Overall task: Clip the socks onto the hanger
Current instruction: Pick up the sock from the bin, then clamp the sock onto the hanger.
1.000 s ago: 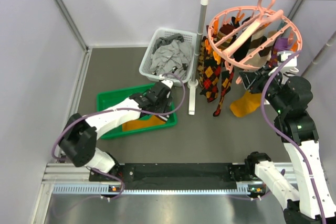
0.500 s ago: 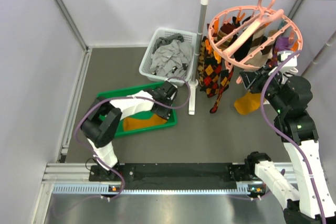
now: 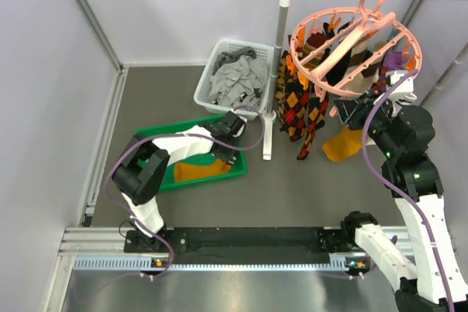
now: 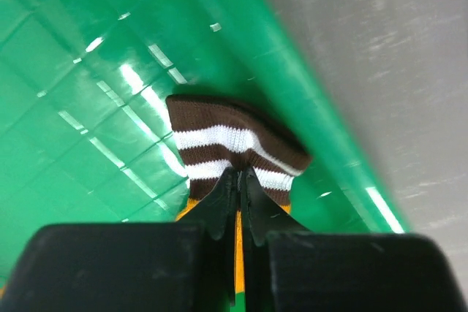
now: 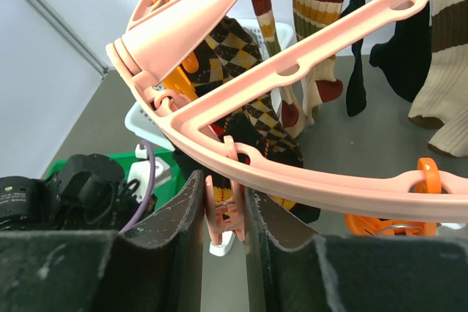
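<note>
A mustard-orange sock [image 3: 199, 169] with a brown-and-white striped cuff [image 4: 227, 140] lies in the green tray [image 3: 150, 139]. My left gripper [image 4: 240, 173] is down in the tray and shut on the sock at the cuff, with striped fabric pinched between the jaws. The salmon-pink ring hanger [image 3: 296, 52] hangs by its hook from the white rail at the upper right, with several socks clipped to it. My right gripper [image 5: 224, 191] is raised under the near rim of the hanger [image 5: 329, 188], shut on a pink clip [image 5: 223, 213].
A white basket [image 3: 202, 97] of grey garments stands behind the tray. The white stand pole [image 3: 276, 56] rises between the tray and the hanger. Argyle socks [image 3: 296, 107] and an orange sock [image 3: 340, 144] dangle from the ring. An orange clip [image 5: 428, 174] sits to the right on the rim.
My left gripper has dropped onto the sock in the tray and its jaws have closed on it. The left elbow has swung in. The right arm has stayed on the clip.
</note>
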Available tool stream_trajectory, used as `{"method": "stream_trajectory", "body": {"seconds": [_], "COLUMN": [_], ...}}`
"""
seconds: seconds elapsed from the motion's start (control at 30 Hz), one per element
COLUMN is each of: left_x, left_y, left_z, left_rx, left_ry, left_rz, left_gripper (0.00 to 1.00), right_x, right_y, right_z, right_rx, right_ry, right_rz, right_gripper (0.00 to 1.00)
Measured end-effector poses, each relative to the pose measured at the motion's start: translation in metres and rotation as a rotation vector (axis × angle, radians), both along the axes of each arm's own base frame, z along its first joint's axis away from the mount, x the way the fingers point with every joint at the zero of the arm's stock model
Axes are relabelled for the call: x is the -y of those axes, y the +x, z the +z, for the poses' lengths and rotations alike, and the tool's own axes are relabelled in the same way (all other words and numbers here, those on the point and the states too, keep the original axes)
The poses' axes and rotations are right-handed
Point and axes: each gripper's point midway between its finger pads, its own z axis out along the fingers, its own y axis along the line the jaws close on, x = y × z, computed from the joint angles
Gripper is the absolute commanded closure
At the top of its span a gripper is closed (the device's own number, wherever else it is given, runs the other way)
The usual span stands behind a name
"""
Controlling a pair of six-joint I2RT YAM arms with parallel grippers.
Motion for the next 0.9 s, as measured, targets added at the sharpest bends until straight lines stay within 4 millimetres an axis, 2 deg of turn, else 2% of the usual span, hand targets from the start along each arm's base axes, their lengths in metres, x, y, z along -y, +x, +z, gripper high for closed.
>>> {"method": "stream_trajectory", "body": {"seconds": [0.13, 0.23, 0.33, 0.57, 0.77, 0.9], "left_x": [-0.017, -0.028, -0.034, -0.041, -0.033, -0.014], "left_y": [0.0, 0.004, 0.014, 0.027, 0.014, 0.0], "left_z": [0.004, 0.02, 0.059, 0.178, 0.256, 0.29], "left_rx": [0.031, 0.085, 0.204, 0.559, 0.764, 0.824], "left_ry": [0.046, 0.068, 0.045, -0.111, -0.289, -0.429], "left_rz": [0.008, 0.014, 0.019, 0.015, -0.072, -0.16], "left_gripper": [1.0, 1.0, 1.0, 1.0, 1.0, 1.0], "right_x": [0.0, 0.0, 0.0, 0.0, 0.0, 0.0], "right_y": [0.001, 0.002, 0.002, 0.004, 0.004, 0.004], "right_z": [-0.001, -0.002, -0.002, -0.003, -0.002, -0.002], "right_rx": [-0.002, -0.006, -0.008, -0.012, -0.009, -0.007], "right_ry": [-0.001, -0.002, -0.003, -0.005, -0.006, -0.01], "right_rz": [0.0, 0.0, 0.0, -0.001, -0.002, -0.003], "right_gripper": [1.0, 1.0, 1.0, 1.0, 1.0, 1.0]}}
